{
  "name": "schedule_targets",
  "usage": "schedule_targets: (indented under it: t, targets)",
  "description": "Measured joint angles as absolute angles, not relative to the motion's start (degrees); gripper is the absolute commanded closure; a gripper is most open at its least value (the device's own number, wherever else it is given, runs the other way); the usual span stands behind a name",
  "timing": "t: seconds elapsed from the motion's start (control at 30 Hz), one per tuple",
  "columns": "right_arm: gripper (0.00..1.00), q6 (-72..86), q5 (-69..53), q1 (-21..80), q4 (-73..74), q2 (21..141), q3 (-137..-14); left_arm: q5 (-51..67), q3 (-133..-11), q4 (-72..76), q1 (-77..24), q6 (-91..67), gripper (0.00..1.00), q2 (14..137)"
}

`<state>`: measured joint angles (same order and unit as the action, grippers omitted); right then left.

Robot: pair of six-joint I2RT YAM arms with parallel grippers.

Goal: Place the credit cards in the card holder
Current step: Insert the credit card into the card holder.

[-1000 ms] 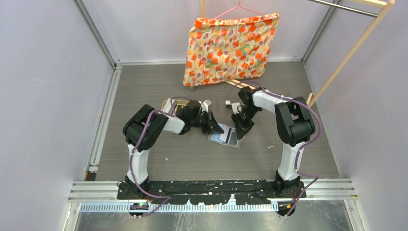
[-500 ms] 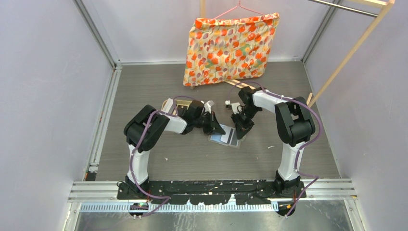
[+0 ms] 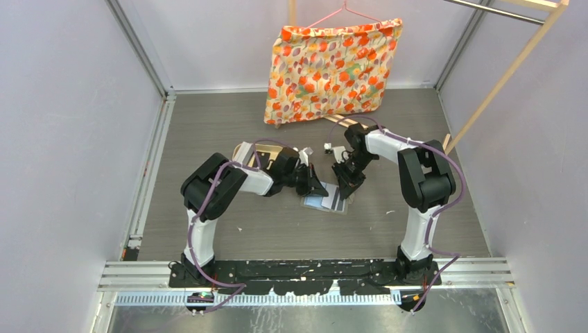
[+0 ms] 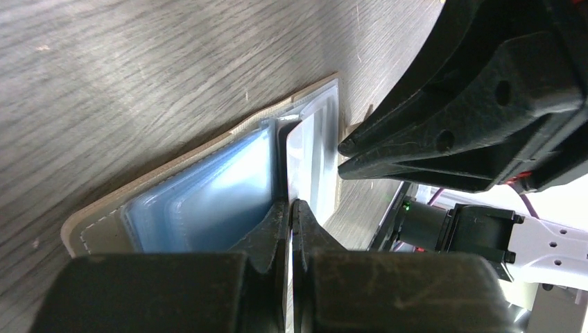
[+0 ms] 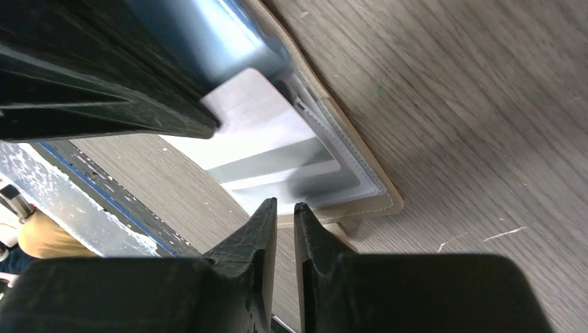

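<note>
The card holder lies open on the table between the two arms, with pale blue clear pockets and a tan stitched rim. A white credit card with a grey stripe lies on its right half, partly under a clear pocket. My left gripper is shut, with its tips pinching the white card's edge. My right gripper hovers just off the holder's near corner. Its jaws stand a narrow gap apart with nothing between them. Other credit cards are out of view.
A tan tray sits behind the left arm, partly hidden. A floral cloth hangs on a hanger at the back. A wooden rack leans at the right. Pale walls close in both sides.
The right gripper's jaws have parted a little and it has drawn slightly back from the card. The left gripper has edged right onto the holder.
</note>
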<state>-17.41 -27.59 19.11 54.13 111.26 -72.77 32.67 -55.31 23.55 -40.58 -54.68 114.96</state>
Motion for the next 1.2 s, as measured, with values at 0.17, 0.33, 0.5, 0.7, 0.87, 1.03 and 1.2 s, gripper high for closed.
schedule_targets:
  t: [0.17,0.33,0.5,0.7,0.87,1.03,1.2]
  targets:
    - [0.76,-18.6,-29.5,19.1,53.8,109.3,-72.8,31.7,-55.3,23.7,-41.5,-54.8,0.95,115.0]
    - [0.76,-19.4,-33.5,19.1,53.8,106.8,-72.8,30.3,-55.3,23.5,-42.1,-54.6,0.88,114.6]
    - [0.81,-18.3,-38.6,19.1,53.6,107.2,-72.8,28.5,-55.3,23.3,-42.9,-53.7,0.81,114.0]
    - [0.88,-15.0,-40.4,19.1,51.5,109.8,-72.8,26.3,-54.2,23.3,-43.4,-53.3,0.76,112.4]
    - [0.90,-14.3,-38.8,19.0,51.0,112.0,-72.8,24.7,-53.5,23.0,-43.5,-53.1,0.72,111.3]
    - [0.90,-14.0,-35.8,19.0,51.0,112.6,-72.8,23.0,-53.5,21.3,-43.5,-52.4,0.69,110.0]
    - [0.90,-13.8,-34.4,18.9,51.0,113.4,-72.8,21.9,-53.5,19.7,-43.5,-51.8,0.68,109.1]
